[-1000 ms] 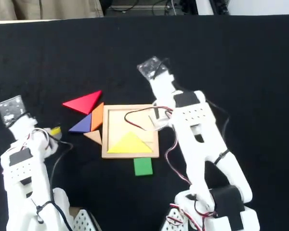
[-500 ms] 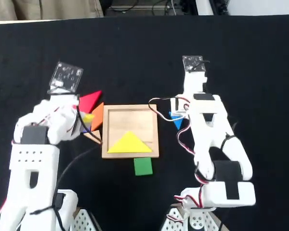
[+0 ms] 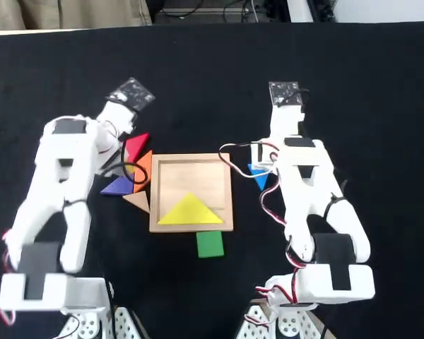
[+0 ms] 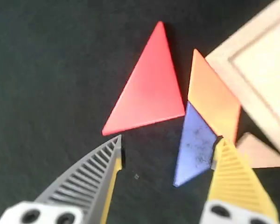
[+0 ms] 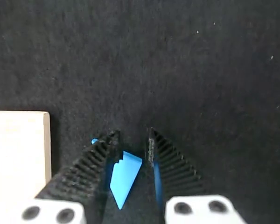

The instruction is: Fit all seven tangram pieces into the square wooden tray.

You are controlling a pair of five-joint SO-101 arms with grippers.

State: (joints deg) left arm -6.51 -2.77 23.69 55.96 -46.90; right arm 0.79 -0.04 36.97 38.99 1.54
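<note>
My left gripper (image 4: 170, 156) hangs spread just short of the large flat red triangle (image 4: 147, 93), at ten o'clock off the square wooden tray (image 3: 191, 159). I'd centre over it before closing. My right gripper (image 5: 133, 149) stands narrowly parted astride the small light-blue triangle (image 5: 123, 177), at the tray's three o'clock.

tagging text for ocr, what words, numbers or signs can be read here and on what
No readable text anywhere.
Wooden tray, red triangle, yellow triangle: plain, unmarked.
Speckled plate on the left arm and speckled plate on the right arm: too blurred to read.
</note>
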